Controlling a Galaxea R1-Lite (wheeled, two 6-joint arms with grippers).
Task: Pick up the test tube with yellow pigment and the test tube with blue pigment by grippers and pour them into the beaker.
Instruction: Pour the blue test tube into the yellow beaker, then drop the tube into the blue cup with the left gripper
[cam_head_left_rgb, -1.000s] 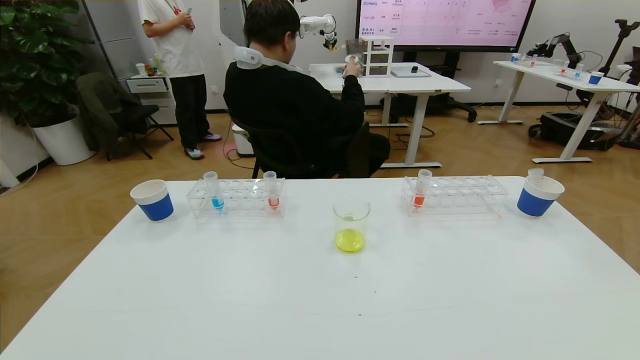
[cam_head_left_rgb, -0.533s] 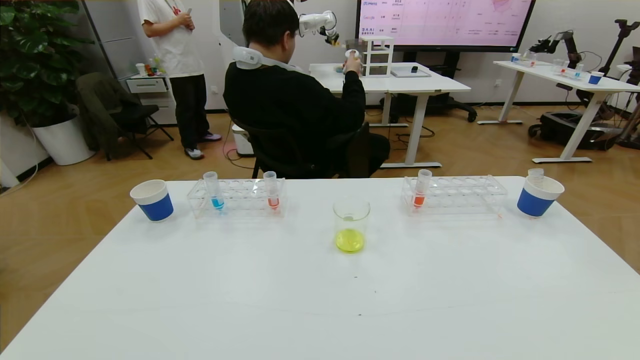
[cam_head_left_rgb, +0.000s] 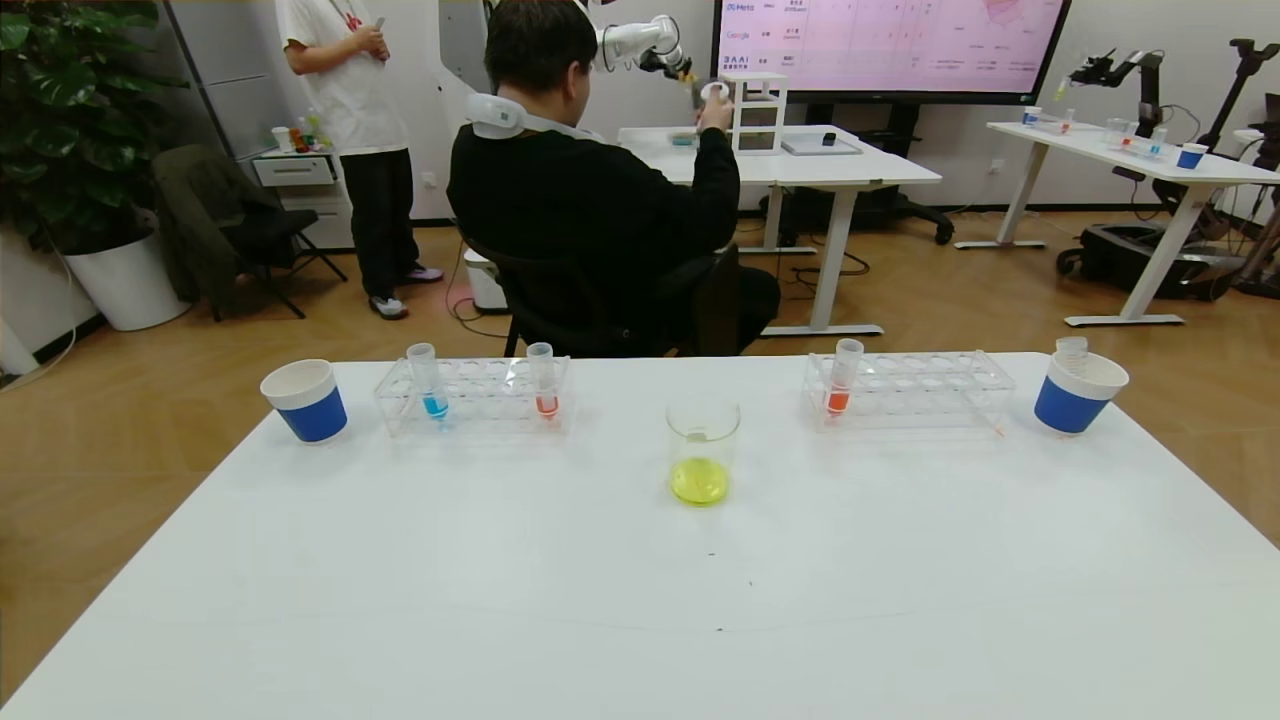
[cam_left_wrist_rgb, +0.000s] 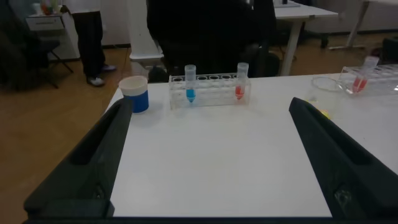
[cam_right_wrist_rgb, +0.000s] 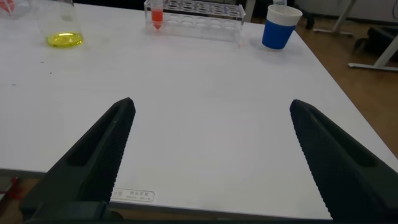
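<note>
Head view showed no change on the bench (cam_head_left_rgb: 500, 600) over the preceding second: every vessel kept its position, and only the seated person beyond the bench had raised an arm. By judgement, the yellow pour was complete and the blue pour had not begun.

The beaker (cam_head_left_rgb: 702, 452) stood at mid-bench with a shallow layer of yellow liquid in its base. The test tube with blue pigment (cam_head_left_rgb: 428, 381) stood upright in the left rack (cam_head_left_rgb: 475, 396), left of the beaker and behind it, with cyan liquid at its tip. An orange-red tube (cam_head_left_rgb: 543, 380) occupied the same rack nearer the beaker. A second orange-red tube (cam_head_left_rgb: 842, 376) stood in the right rack (cam_head_left_rgb: 910, 388), right of the beaker. The right blue cup (cam_head_left_rgb: 1075, 392), farthest right of the beaker, held an apparently empty clear tube (cam_head_left_rgb: 1071, 351), probably the spent yellow one. The left blue cup (cam_head_left_rgb: 306, 399), farthest left of the beaker, showed no contents.

Wrist views showed the left gripper (cam_left_wrist_rgb: 205, 155) and right gripper (cam_right_wrist_rgb: 208, 155) held over the near bench, well short of the beaker, fingers spread wide and holding nothing.
</note>
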